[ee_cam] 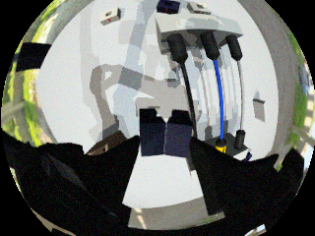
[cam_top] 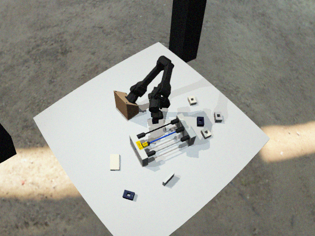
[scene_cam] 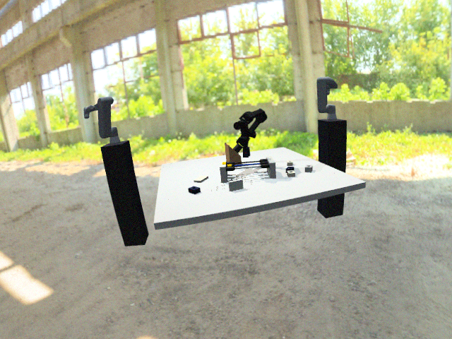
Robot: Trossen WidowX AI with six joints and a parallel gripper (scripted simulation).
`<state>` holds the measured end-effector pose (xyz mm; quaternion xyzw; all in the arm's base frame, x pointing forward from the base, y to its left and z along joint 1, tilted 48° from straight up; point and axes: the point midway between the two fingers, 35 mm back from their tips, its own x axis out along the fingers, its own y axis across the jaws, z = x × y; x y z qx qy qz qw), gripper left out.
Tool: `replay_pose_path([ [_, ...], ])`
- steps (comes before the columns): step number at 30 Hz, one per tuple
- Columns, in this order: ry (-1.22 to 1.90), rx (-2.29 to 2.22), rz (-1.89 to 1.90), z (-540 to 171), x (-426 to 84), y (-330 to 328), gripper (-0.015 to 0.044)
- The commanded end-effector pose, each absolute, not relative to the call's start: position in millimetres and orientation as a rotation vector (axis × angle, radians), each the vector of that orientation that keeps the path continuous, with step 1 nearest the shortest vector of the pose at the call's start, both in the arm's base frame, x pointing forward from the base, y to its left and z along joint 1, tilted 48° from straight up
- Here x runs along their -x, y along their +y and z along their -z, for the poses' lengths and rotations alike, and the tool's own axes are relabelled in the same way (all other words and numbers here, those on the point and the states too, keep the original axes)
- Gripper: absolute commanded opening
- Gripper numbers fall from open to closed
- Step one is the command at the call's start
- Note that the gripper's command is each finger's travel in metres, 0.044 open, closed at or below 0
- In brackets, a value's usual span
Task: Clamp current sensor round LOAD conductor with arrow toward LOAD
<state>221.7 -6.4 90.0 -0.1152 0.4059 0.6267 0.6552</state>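
Observation:
My gripper (cam_top: 155, 120) (scene_cam: 246, 152) (ee_cam: 164, 140) is shut on the dark navy sensor, raised above the table beside the conductor rack. In the wrist view the sensor (ee_cam: 153, 139) shows two halves side by side, with a thin seam and a small notch; its arrow cannot be made out. The rack (cam_top: 144, 161) (ee_cam: 169, 23) carries a black conductor (cam_top: 159, 129) (ee_cam: 187, 86), a blue conductor (cam_top: 162, 137) (ee_cam: 220, 108) and a grey conductor (cam_top: 166, 146) (ee_cam: 241, 98). The black one is nearest the gripper. A yellow label (cam_top: 139, 145) sits by the blue conductor's end; its text is unreadable.
A brown wedge (cam_top: 124, 106) stands by the arm's base. Small blocks (cam_top: 192, 100) (cam_top: 218, 116) (cam_top: 200, 121) (cam_top: 205, 133) lie beyond the rack's right end. A cream plate (cam_top: 114, 162), a navy block (cam_top: 129, 193) and an upright grey plate (cam_top: 168, 179) are on the other side.

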Motion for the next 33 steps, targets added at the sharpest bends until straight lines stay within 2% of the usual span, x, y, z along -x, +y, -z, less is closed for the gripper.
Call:
replay_pose_path([
  [1,1.013,0.161,-1.353,-90,-228,-8,0.0],
  [33,1.583,-0.615,-0.68,-84,-276,-9,0.0],
])
